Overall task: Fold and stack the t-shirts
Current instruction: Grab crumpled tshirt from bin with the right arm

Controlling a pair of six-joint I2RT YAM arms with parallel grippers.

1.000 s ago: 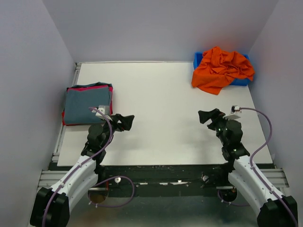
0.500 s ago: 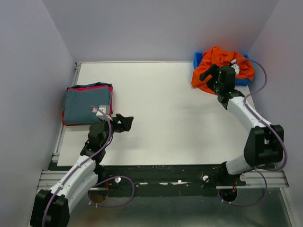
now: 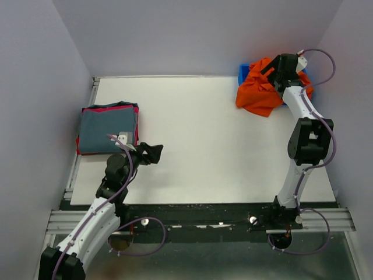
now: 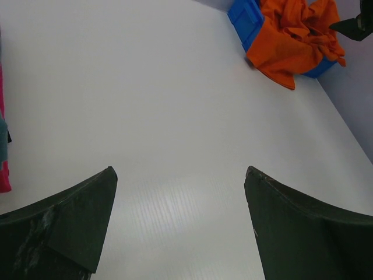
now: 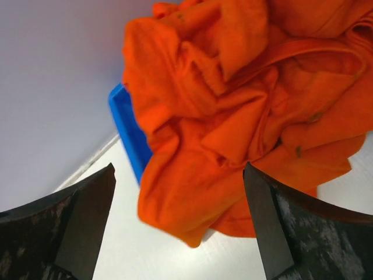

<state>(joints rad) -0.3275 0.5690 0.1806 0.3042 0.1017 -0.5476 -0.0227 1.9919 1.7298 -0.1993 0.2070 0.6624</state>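
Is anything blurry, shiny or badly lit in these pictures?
Top view: soft, even light, faint shadows on the white table. Left wrist view: a pale sheen on the table between the left gripper's dark fingers. Right wrist view: the crumpled orange cloth shirts look slightly blurred, the right gripper's fingers dark.

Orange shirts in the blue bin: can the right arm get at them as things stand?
Probably yes. The right pincer hangs open just above the orange shirts, with nothing visible between them.

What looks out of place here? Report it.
The orange t-shirts sit crumpled in a heap that overflows the blue bin, one edge draped over its front onto the table. The folded stack at left looks neat.
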